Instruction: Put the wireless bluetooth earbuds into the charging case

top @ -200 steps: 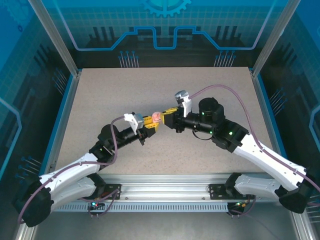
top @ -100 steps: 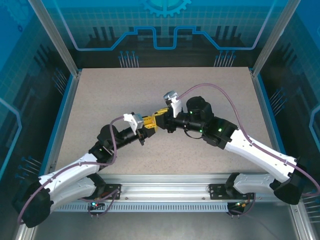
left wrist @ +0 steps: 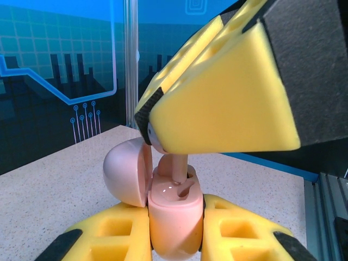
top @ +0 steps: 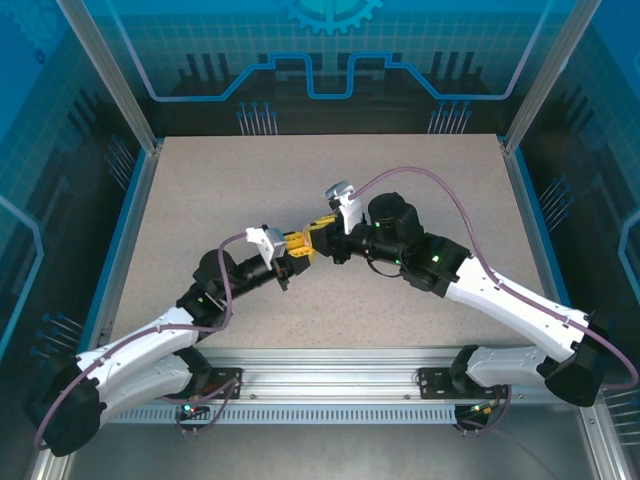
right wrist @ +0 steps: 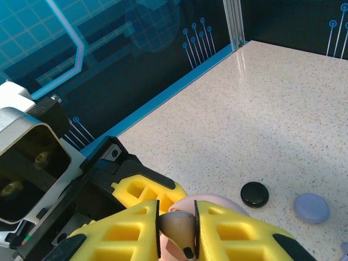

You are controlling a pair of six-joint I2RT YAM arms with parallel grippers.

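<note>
- The bench (top: 420, 180) is flat and sandy, with tiny dark and light specks all over it.
- A thin blue rim runs round the bench, and a silver metal rail (top: 330, 385) lies along its edge at 6 o'clock.
- The walls (top: 60, 120) are dark blue with bright blue lines and little dots on sticks. Half a gear shape (top: 333, 12) shows on the wall at 12 o'clock.
- Silver posts (top: 110, 75) stand at the far corners, at about 10 and 2 o'clock.
- From above, the left arm comes in from 7 o'clock and the right arm from 4 o'clock. They meet close to the middle of the bench.
- The left fingers (top: 299, 245) are yellow and squeezed tight on the pink case (left wrist: 175, 217), one finger on each side. The case is held up off the bench.
- The case's round lid (left wrist: 128, 171) is flipped open and leans toward 9 o'clock.
- The right fingers (top: 323, 231) are also yellow and pinched shut on the pale pink earbud (left wrist: 175, 167).
- The earbud is right on top of the pink case, and its stem points down into a slot there.
- In the right wrist view, a black round case (right wrist: 254, 194) lies flat on the bench. A lilac round case (right wrist: 311, 207) lies near it, toward 4 o'clock, and the two are not touching.
</note>
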